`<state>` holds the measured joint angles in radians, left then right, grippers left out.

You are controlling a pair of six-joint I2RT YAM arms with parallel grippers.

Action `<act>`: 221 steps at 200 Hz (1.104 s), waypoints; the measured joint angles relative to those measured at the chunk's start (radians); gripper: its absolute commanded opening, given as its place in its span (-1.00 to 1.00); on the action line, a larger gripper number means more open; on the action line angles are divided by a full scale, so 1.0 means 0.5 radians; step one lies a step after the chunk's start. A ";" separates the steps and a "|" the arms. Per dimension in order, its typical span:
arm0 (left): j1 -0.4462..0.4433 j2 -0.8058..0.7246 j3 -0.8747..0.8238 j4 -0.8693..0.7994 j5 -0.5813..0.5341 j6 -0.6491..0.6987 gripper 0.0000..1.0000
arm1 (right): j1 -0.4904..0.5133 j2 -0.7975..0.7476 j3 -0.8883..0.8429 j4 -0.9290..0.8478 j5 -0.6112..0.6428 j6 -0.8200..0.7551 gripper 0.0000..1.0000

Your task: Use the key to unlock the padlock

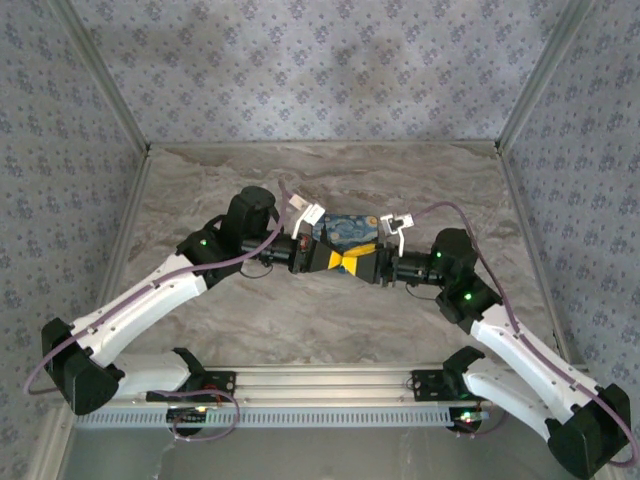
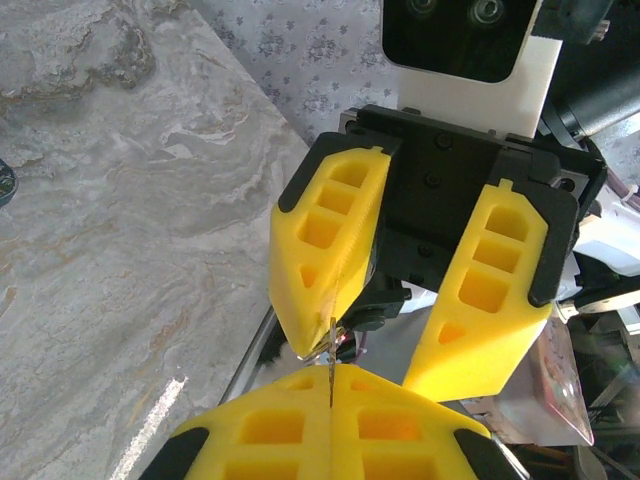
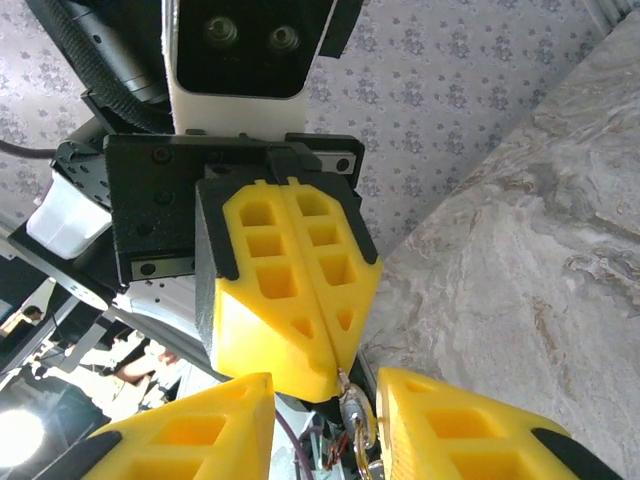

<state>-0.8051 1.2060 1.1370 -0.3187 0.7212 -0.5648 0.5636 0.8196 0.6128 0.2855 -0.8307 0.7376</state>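
Observation:
Over the middle of the table my two grippers meet tip to tip. My left gripper (image 1: 330,262) (image 2: 330,372) is shut on the key (image 2: 330,362), whose thin metal edge sticks up out of the seam between the yellow fingers. In the right wrist view the key (image 3: 352,408) pokes from the left gripper's shut fingers (image 3: 290,290) with a ring hanging on it. My right gripper (image 1: 366,264) (image 3: 322,388) is open, one finger on each side of the key and the left fingertips. The padlock is out of view.
A blue-and-yellow swirl-printed box (image 1: 350,228) lies on the marble table (image 1: 330,330) just behind the two grippers. Patterned walls close in the back and both sides. A metal rail (image 1: 330,378) runs along the near edge between the arm bases.

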 measured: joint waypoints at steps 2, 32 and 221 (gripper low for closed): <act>0.000 -0.001 0.000 0.000 0.000 0.000 -1.00 | 0.000 -0.002 0.000 0.000 -0.003 -0.001 -0.30; -0.001 -0.017 0.000 0.000 0.002 0.000 -1.00 | 0.002 -0.029 0.000 -0.016 -0.021 -0.017 -0.45; 0.052 -0.081 -0.030 0.043 -0.091 -0.027 0.17 | 0.080 -0.102 0.021 -0.202 0.107 -0.214 -1.00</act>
<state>-0.7792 1.1656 1.1221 -0.2974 0.6758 -0.5785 0.6037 0.7685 0.6235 0.1844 -0.7773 0.6304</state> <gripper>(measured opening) 0.560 0.065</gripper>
